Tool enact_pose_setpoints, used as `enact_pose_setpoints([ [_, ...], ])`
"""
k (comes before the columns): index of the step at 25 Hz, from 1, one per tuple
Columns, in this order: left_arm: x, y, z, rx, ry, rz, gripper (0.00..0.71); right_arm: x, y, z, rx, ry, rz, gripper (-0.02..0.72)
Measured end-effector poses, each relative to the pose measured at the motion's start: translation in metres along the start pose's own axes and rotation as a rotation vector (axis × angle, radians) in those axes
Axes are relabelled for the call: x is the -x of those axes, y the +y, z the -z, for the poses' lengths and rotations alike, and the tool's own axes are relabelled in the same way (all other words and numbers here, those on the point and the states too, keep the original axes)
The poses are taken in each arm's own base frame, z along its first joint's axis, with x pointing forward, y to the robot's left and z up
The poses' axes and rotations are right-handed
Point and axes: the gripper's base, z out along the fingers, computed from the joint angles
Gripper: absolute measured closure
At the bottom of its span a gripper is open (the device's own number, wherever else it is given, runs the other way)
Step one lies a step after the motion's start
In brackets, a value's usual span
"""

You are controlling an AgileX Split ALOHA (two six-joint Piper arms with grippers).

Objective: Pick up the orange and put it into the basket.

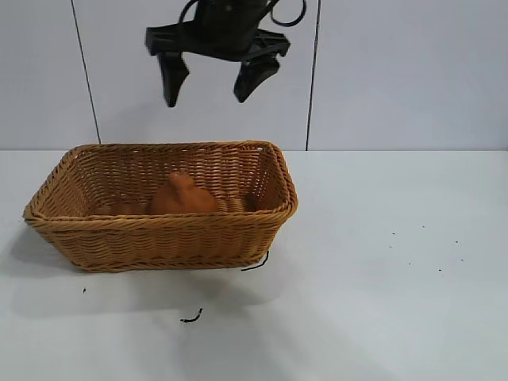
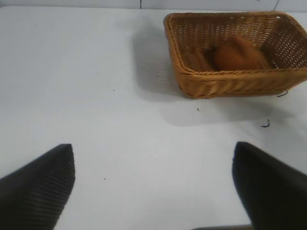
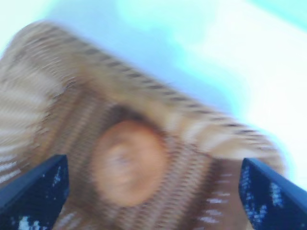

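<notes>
The orange (image 1: 182, 195) sits on the floor of the basket (image 1: 159, 230), roughly mid-way along it, its knobby bump pointing up and its lower half hidden behind the near wicker wall in the exterior view. Nothing is touching it. The basket stands flat on the white tabletop (image 1: 381, 270), toward the left half of that view, its braided rim running unbroken all the way round.

Straight above the basket hangs the right gripper (image 1: 210, 83), well clear of the rim, with its two dark fingers spread wide and nothing between them. Its own wrist camera looks down into the basket, and there the orange (image 3: 128, 162) shows between the two fingers, far below them (the view is smeared, so finer detail is lost).

The left gripper (image 2: 153, 184) is off to one side over bare tabletop, well apart from the basket (image 2: 225, 81); its fingers are also wide open and hold nothing. From its wrist view the orange (image 2: 235, 53) can be seen resting inside the wicker walls.

A few small dark scraps (image 1: 190, 317) lie on the tabletop in front of the basket, one of them just beside its near right corner.
</notes>
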Motion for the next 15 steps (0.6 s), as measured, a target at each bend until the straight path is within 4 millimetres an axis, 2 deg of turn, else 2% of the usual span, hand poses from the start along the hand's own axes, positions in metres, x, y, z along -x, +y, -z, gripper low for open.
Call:
enact_pose_setpoints([
  [1, 0.0, 0.0, 0.0, 0.0, 0.0, 0.0, 0.071, 0.001, -0.021, 0.0, -0.02, 0.003, -0.037, 0.009],
  [4, 0.0, 0.0, 0.0, 0.0, 0.0, 0.0, 0.071, -0.002, -0.067, 0.002, -0.063, 0.041, -0.117, 0.009],
  [7, 0.0, 0.0, 0.0, 0.0, 0.0, 0.0, 0.071, -0.004, -0.1, 0.005, -0.092, 0.045, -0.174, 0.009],
  [10, 0.0, 0.0, 0.0, 0.0, 0.0, 0.0, 0.071, -0.005, -0.116, 0.006, -0.106, 0.043, -0.203, 0.009],
  [15, 0.0, 0.0, 0.0, -0.001, 0.0, 0.0, 0.071, -0.006, -0.118, 0.007, -0.092, 0.045, -0.214, 0.009],
])
